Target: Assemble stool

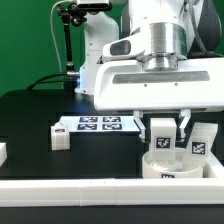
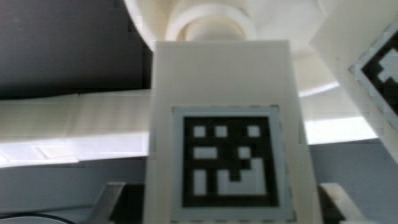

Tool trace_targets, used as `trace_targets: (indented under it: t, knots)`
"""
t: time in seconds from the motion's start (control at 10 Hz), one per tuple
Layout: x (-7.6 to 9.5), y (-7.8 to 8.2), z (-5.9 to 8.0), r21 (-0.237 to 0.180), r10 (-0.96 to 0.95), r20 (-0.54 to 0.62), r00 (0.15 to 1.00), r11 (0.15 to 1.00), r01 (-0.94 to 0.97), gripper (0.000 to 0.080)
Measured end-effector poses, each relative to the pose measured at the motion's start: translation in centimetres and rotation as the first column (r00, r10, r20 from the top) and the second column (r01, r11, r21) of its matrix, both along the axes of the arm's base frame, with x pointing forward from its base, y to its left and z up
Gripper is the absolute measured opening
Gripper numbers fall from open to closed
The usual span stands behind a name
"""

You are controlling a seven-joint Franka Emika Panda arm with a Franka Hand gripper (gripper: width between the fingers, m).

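Note:
My gripper (image 1: 163,130) is shut on a white leg block (image 1: 162,141) with a square tag and holds it upright over the round white seat (image 1: 182,167). In the wrist view the gripper (image 2: 222,205) has its fingers (image 2: 118,200) on either side of the tagged leg block (image 2: 222,120). The block's far end meets a rounded white part of the seat (image 2: 329,55). A second tagged leg block (image 1: 200,143) stands leaning in the seat at the exterior view's right and shows in the wrist view (image 2: 379,70). A third leg block (image 1: 60,137) lies to the left.
The marker board (image 1: 97,124) lies behind the gripper on the black table. A long white rail (image 1: 90,190) runs along the front edge. A small white piece (image 1: 3,152) sits at the far left. The robot base (image 1: 90,50) stands at the back.

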State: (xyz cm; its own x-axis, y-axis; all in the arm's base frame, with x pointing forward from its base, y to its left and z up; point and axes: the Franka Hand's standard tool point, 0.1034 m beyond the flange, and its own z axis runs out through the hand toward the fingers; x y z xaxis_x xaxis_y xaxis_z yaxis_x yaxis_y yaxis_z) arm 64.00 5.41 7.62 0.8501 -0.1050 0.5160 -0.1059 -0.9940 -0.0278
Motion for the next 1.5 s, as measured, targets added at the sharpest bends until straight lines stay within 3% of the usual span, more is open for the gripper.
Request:
trace_targets:
  t: [0.7,0.9,1.5]
  knots:
    - [0.1,0.2,0.4,0.000,0.005,0.007,1.000,1.000,-0.005,0.0337]
    - [-0.2,-0.2,-0.5,-0.014,0.012,0.017,1.000,1.000,-0.011,0.0337]
    - [-0.2,0.0,-1.1,-0.018,0.017,0.016,1.000,1.000,-0.016,0.0337]
